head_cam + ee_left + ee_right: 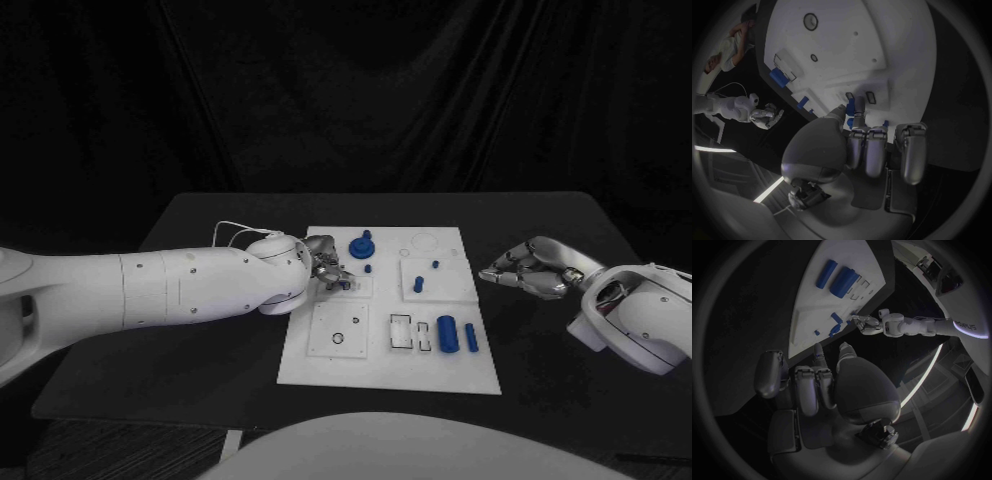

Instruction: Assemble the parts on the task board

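Two hands are at work around the task board (433,375), the white plate lying in the middle of the black tabletop (216,385). Starting from the left, the left hand (325,265) reaches over the board's left half, and in its wrist view the fingers (859,107) pinch a small blue part (851,106) above the board's surface, near a pair of small dark slots. Close beside that hand, toward the far edge, a blue knob-like part (362,246) stands on the board. Nearer the middle, a short blue peg (418,284) stands in the board, and toward the near edge a thick blue cylinder (447,334) and a thinner blue bar (472,337) lie side by side next to some rectangular recesses. Off the board's right edge, the right hand (526,268) hovers over the dark tabletop with its fingers curled in; I see nothing in them.

To my eye, the step in hand is seating the pinched part into its place on the left half. Doing it well probably means keeping the part square to its slot, lowering it straight, and letting go only once it sits flush. The pinch looks slim, so a sideways nudge could tip the piece. The loose parts near the front seem left for later.
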